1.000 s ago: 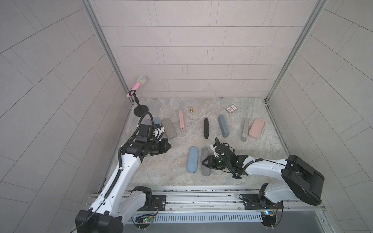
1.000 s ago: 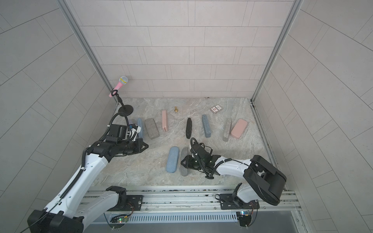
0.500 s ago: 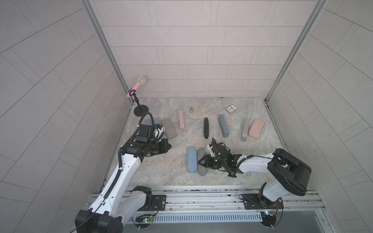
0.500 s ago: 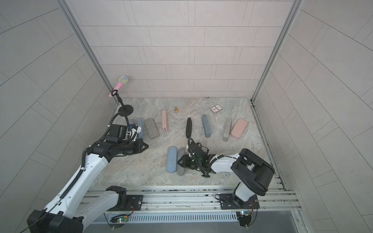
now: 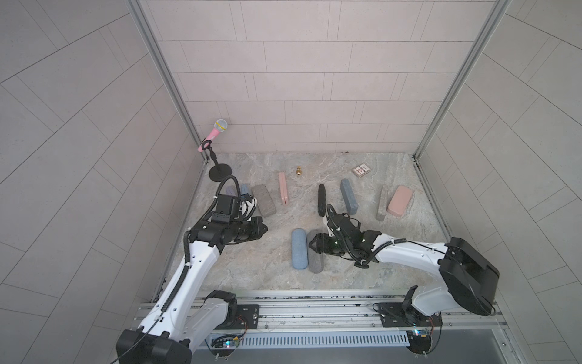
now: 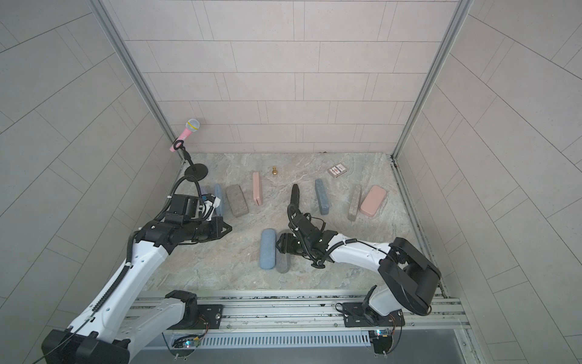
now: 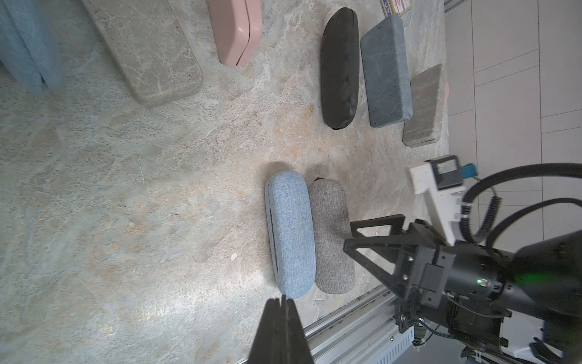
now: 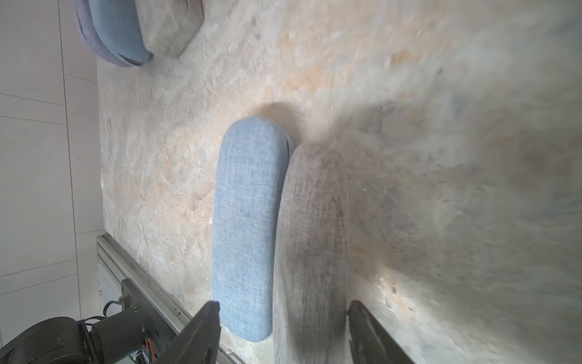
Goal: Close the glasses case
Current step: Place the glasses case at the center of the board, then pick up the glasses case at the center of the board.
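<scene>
- A pink toy microphone (image 5: 216,131) stands on its stand in the back left corner.
- The left gripper (image 5: 264,229) hangs over the marble tabletop (image 5: 252,277) left of the middle, its jaws pressed together and empty.
- A light-blue fabric glasses case (image 5: 299,249) lies flat and shut at the front middle.
- The grey fabric glasses case (image 5: 316,264) lies parallel to it, touching its right side, with its lid down.
- The right gripper (image 5: 311,247) sits low at the grey case's right long side, jaws spread wide and clamping nothing. I cannot tell whether its tips touch the fabric.
- Behind it lie a black case (image 5: 321,200) and a slate-blue case (image 5: 349,197).
- Farther right a pink case (image 5: 400,200) lies near the wall, with a card pack (image 5: 361,170) behind it.
</scene>
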